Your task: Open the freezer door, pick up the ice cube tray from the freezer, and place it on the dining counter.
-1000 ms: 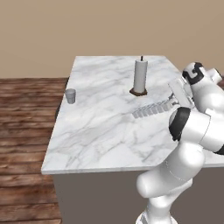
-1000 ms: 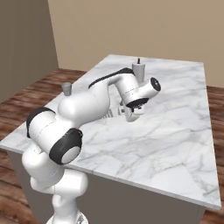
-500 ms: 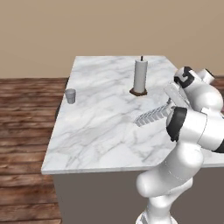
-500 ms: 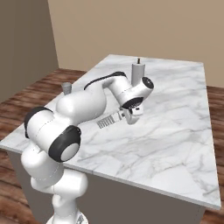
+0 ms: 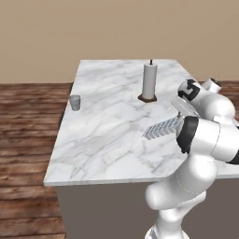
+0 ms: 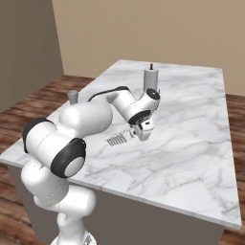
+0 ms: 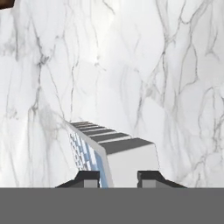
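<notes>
My gripper [image 5: 179, 119] [image 6: 137, 133] [image 7: 118, 176] is shut on one end of the ice cube tray [image 5: 161, 127] [image 6: 117, 140] [image 7: 117, 152]. The pale tray, with its rows of little cups, sticks out sideways from the fingers, tilted on its edge. It hangs very low over the dining counter [image 5: 102, 135] [image 6: 191, 143] [image 7: 153, 65], near the middle of the white veined marble top. I cannot tell whether the tray touches the marble. In the hand view the tray's end fills the gap between the two dark fingertips [image 7: 89, 176].
A tall grey cylinder on a dark round base [image 5: 149, 82] [image 6: 150, 79] stands on the counter just beyond the hand. A small grey cup [image 5: 74, 102] [image 6: 72, 96] sits near the counter's left edge. Wooden floor surrounds the island.
The hand has come down and slightly toward the robot with the tray still in its grip, bringing the tray closer to the marble.
</notes>
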You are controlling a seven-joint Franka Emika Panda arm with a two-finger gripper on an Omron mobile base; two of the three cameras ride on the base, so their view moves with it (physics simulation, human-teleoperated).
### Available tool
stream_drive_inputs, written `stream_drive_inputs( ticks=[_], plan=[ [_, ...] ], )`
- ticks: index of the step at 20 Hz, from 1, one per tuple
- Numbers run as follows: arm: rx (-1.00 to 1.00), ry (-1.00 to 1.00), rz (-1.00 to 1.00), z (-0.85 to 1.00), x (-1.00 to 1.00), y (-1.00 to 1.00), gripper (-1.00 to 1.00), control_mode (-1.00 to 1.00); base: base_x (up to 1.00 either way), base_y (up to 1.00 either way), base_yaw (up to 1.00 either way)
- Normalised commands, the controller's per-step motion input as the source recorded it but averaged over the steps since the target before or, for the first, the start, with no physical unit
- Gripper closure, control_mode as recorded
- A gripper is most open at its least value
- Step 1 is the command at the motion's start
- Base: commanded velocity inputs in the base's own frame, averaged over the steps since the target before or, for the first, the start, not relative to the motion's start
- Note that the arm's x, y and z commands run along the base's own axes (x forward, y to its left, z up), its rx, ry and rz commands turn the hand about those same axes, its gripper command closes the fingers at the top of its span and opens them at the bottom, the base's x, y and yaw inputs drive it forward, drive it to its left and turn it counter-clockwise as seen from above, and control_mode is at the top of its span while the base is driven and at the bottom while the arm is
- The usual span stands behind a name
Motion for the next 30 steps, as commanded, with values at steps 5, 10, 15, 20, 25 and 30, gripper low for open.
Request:
stream_drive_inputs(
  ticks=[5, 10, 15, 20, 25, 30],
  plan=[
    [-0.02, 0.0, 0.05, -0.37, 0.0, 0.0, 1.0, -1.0, 0.0, 0.0, 0.0],
    [0.0, 0.0, 0.05, -0.1, 0.0, 0.0, 1.0, -1.0, 0.0, 0.0, 0.0],
    [0.0, 0.0, 0.0, 0.0, 0.0, 0.0, 1.0, -1.0, 0.0, 0.0, 0.0],
    [0.0, 0.0, 0.0, 0.0, 0.0, 0.0, -1.0, -1.0, 0.0, 0.0, 0.0],
    [0.0, 0.0, 0.0, 0.0, 0.0, 0.0, -1.0, -1.0, 0.0, 0.0, 0.0],
    [-0.03, 0.02, 0.0, 0.0, 0.0, 0.0, -1.0, -1.0, 0.0, 0.0, 0.0]
  ],
)
